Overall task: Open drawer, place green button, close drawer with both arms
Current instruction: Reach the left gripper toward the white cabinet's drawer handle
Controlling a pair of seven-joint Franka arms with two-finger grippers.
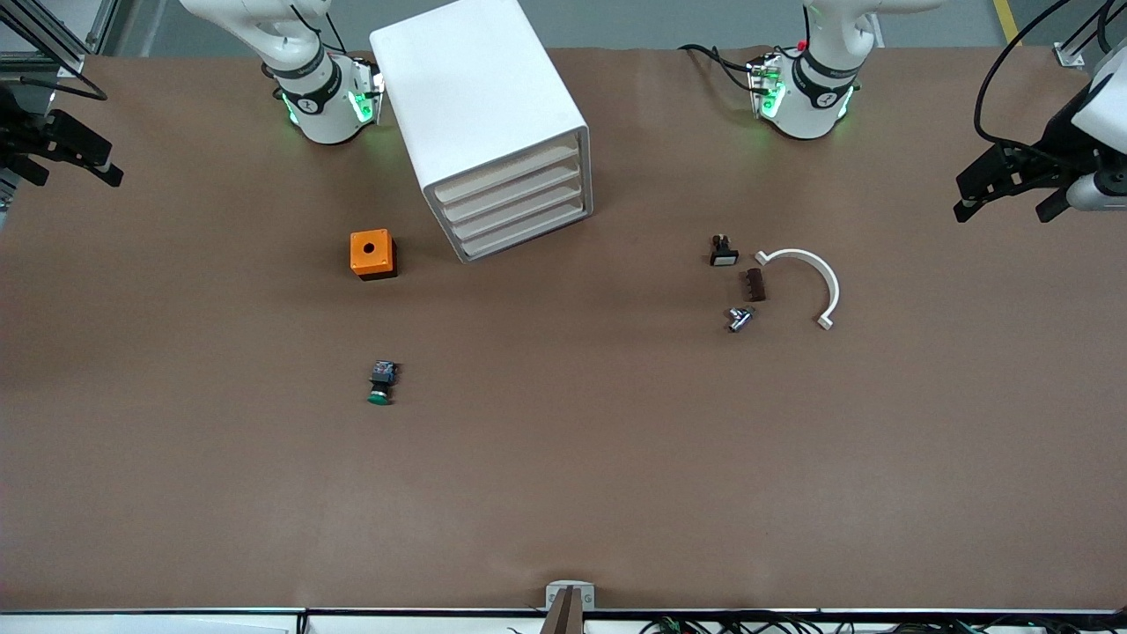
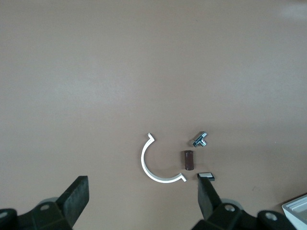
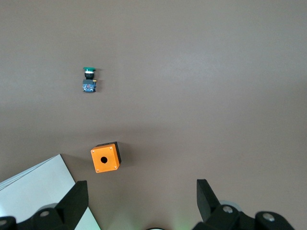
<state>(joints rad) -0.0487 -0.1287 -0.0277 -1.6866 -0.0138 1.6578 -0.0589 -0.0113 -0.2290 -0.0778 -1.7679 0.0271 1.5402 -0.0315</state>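
We are looking at a brown table point(image 1: 563, 458) with a big white rounded cabinet point(image 1: 480, 106) standing on it, near the right arm's base. Its four shallow white tray drawers are stacked one above another, and every drawer point(image 1: 519, 216) is sitting pushed in, so we cannot see whether anything is lying inside them.

Both arms are waiting. The left gripper point(image 1: 1004, 192) is hanging over the left arm's end of the table with its black fingers spread wide and nothing between them. The right gripper point(image 1: 77, 157) is hanging over the right arm's end, its fingers likewise parted and gripping nothing.

A white half-ring clamp point(image 1: 814, 282) is lying toward the left arm's end. An orange box point(image 1: 371, 254) with a round hole in its top is sitting beside the cabinet, toward the right arm's end.

The button point(image 1: 382, 382), green cap and black-and-blue body, is lying on its side on the bare table, nearer to the front camera than the orange box and well apart from the cabinet.

Beside the clamp we are seeing a black part with a white rectangular cap point(image 1: 723, 252), a small brown block point(image 1: 753, 285) and a small metal fitting point(image 1: 740, 318).
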